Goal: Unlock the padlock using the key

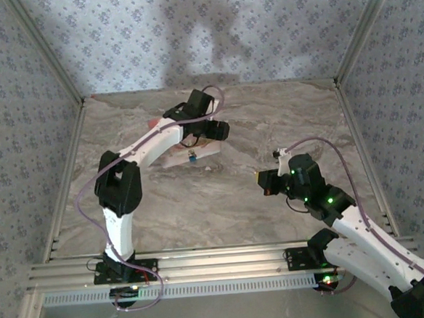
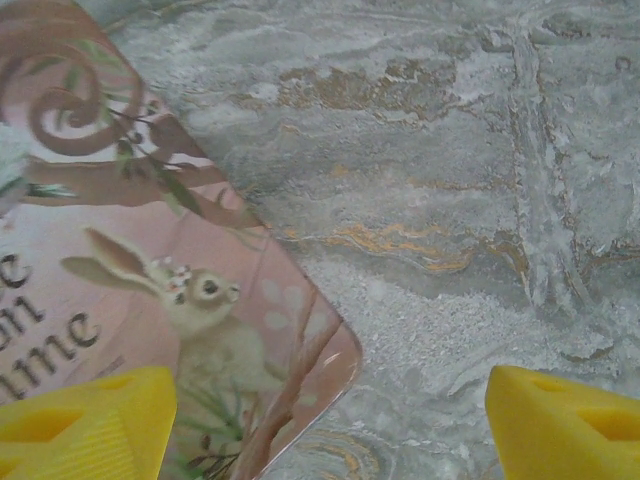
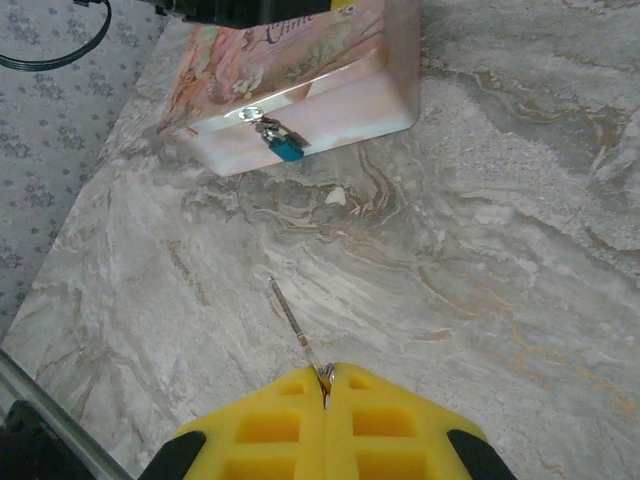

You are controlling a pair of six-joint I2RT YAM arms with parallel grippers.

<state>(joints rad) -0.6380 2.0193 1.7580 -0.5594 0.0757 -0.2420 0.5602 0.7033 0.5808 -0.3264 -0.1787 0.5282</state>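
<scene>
While right pincer (image 3: 327,378) grips key (image 3: 295,325), padlock (image 3: 287,148) well apart — ahead.

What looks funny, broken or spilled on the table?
Nothing looks broken or spilled. The pink picture-covered box lies flat on the grey marble table, the small blue padlock hangs from its clasp, and the right gripper pinches the thin key. One stray white speck lies near the box; I cannot tell what it is.

Bare tabletop (image 3: 420,260) between right claw (image 3: 326,376) and padlock (image 3: 287,148), left arm (image 1: 160,142) over box (image 3: 330,95)
</scene>
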